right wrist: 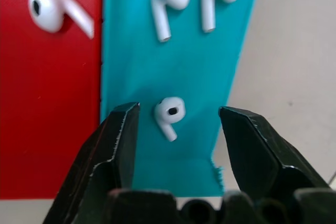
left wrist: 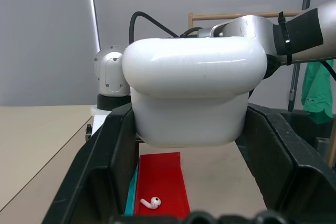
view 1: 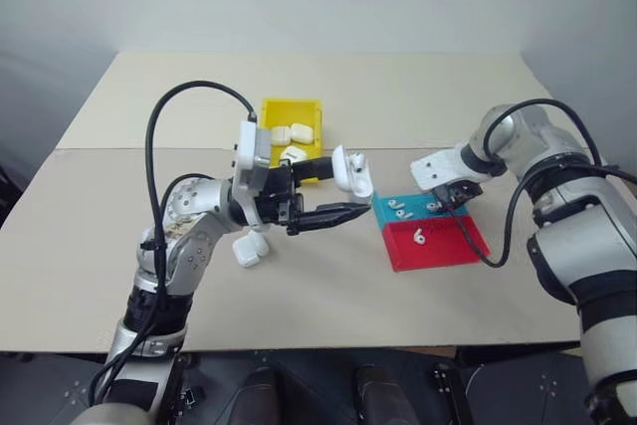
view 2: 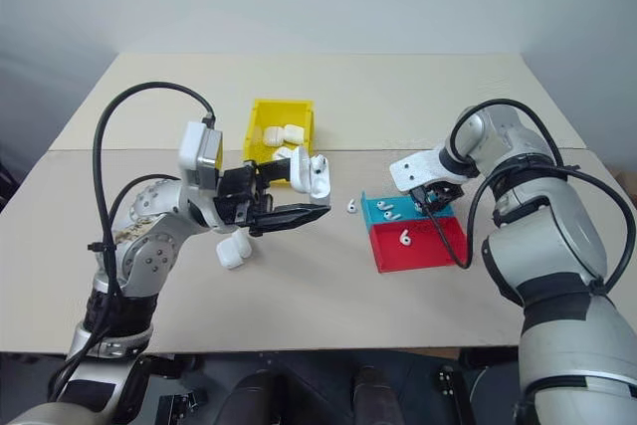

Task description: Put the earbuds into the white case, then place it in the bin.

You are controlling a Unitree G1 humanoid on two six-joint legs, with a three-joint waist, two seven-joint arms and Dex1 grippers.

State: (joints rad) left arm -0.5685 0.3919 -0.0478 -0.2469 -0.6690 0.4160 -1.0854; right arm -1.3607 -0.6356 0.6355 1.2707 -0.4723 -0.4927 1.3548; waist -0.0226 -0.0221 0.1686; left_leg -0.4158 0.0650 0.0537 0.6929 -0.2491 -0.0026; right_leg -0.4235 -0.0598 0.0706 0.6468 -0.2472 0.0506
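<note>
Teal tray (right wrist: 184, 66): right gripper (right wrist: 176, 124) apart astride earbud (right wrist: 170, 115) (stem toward wrist); left gripper (left wrist: 184, 145) clamped on white case (left wrist: 191, 95).

Left hand (view 1: 333, 191) raised, pointing rightward, apparently clamped; right hand (right wrist: 176, 124) points steeply down, fingers apart.

The table (view 1: 418, 97) is a plain light tan, and the bin (view 1: 284, 109) on it is bright yellow with shiny white cases inside. The white case (left wrist: 194, 95) is smooth and glossy white, and the fingers (left wrist: 113, 156) beside it are black. The earbuds (right wrist: 169, 115) are tiny and white, some on the teal tray (right wrist: 184, 61) and one on the red tray (right wrist: 47, 103).
</note>
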